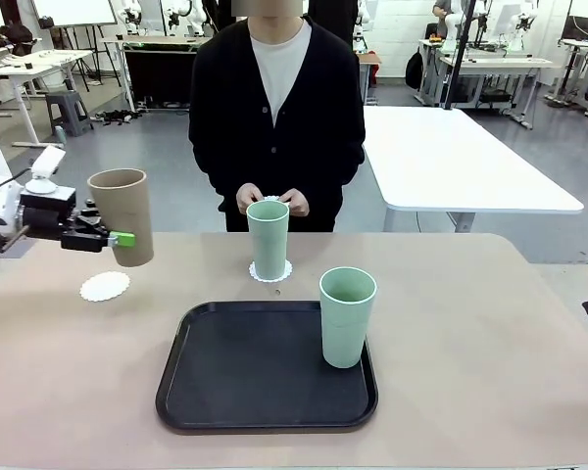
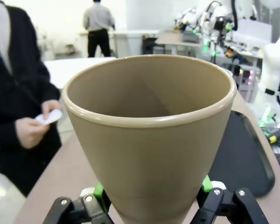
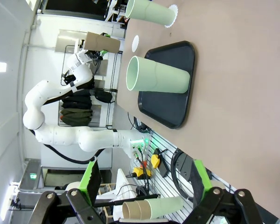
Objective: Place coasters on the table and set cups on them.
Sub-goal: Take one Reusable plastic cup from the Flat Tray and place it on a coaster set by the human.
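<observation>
A: So, nearest first?

B: A green cup point(image 1: 347, 316) stands on the tray point(image 1: 206, 392), right side, with no coaster under it. The right gripper point(image 3: 144, 179) is spread and empty at the table's point(image 1: 470, 372) right side.

A: And on the left?

B: The left gripper point(image 1: 116, 238) pinches the brown cup point(image 1: 121, 217), slightly tilted, in the air just over a bare coaster point(image 1: 105, 286). Lowered askew, its base could shove that thin paper, or the cup could tip.

A: Farther?

B: A second green cup point(image 1: 268, 238) sits on its coaster point(image 1: 270, 271). The person's hands point(image 1: 296, 203) seem to hold a third coaster point(image 1: 271, 199).
</observation>
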